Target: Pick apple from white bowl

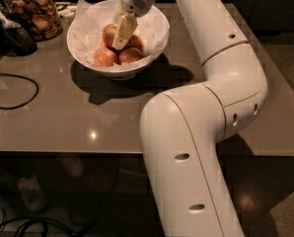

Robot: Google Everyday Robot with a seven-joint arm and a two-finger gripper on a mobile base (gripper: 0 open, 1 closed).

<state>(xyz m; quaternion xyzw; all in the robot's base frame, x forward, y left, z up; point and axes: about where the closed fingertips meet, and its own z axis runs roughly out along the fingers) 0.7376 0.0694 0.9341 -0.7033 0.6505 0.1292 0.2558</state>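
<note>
The white bowl (pixel 152 19), lined with crinkled white paper, stands at the back of the grey table and holds several reddish apples. My gripper (pixel 120 42) reaches down into the bowl from above, its tip among the apples. It is right against the back-left apple (pixel 108 33). Other apples lie at the front left (pixel 104 58), front right (pixel 129 56) and right (pixel 137 42). The gripper hides part of the apples behind it. I cannot tell which apple it touches or holds.
A glass jar of brown snacks (pixel 36 11) stands at the back left with a dark object (pixel 11 38) beside it. A black cable (pixel 14 90) loops over the table's left side. My white arm (pixel 211 107) spans the right half of the view.
</note>
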